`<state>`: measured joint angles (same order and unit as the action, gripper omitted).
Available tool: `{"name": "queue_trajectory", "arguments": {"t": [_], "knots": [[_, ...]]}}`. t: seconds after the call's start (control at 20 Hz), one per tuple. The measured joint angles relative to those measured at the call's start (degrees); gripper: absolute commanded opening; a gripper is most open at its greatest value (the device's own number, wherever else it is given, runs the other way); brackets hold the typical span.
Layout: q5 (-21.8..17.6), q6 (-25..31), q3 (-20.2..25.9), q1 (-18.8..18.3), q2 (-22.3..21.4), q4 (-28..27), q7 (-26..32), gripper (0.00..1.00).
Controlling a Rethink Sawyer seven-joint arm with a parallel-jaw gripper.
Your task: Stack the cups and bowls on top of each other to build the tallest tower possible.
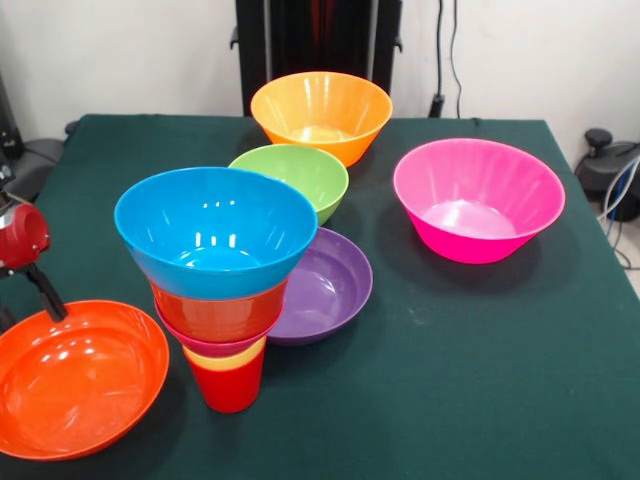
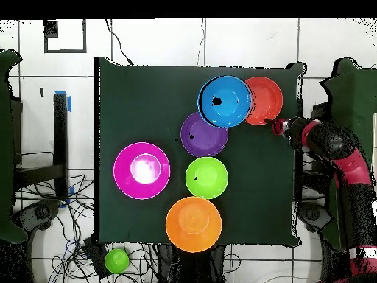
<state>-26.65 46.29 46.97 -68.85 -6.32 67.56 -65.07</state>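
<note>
The tower (image 1: pixel 222 300) stands front left. A red cup (image 1: pixel 230 388) is its base, with a yellow cup, a pink bowl and an orange-red bowl nested above, and a wide blue bowl (image 1: pixel 215 228) (image 2: pixel 224 101) on top. Beside it on the cloth lie a purple bowl (image 1: pixel 330 285) (image 2: pixel 204 134), a green bowl (image 1: pixel 297 175) (image 2: pixel 206 177), a light orange bowl (image 1: pixel 322 112) (image 2: pixel 193 224) and a magenta-pink bowl (image 1: pixel 478 200) (image 2: pixel 141 170). A shallow orange bowl (image 1: pixel 75 378) (image 2: pixel 263 99) sits at the front left corner. My gripper (image 1: pixel 50 298) (image 2: pixel 277 124) is at that bowl's rim.
A dark green cloth covers the table (image 1: pixel 480 350). The red arm (image 2: pixel 346 158) reaches in over the table's side edge next to the orange bowl. A small green round thing (image 2: pixel 116 259) lies off the table among cables.
</note>
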Motion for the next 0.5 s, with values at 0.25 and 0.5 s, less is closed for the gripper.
{"name": "queue_trajectory", "arguments": {"t": [0.25,0.5], "knots": [[0.0,0.0,0.0,0.1,0.3,-0.4,0.0,1.0],[0.0,0.0,0.0,0.3,0.5,-0.7,0.0,1.0]]}}
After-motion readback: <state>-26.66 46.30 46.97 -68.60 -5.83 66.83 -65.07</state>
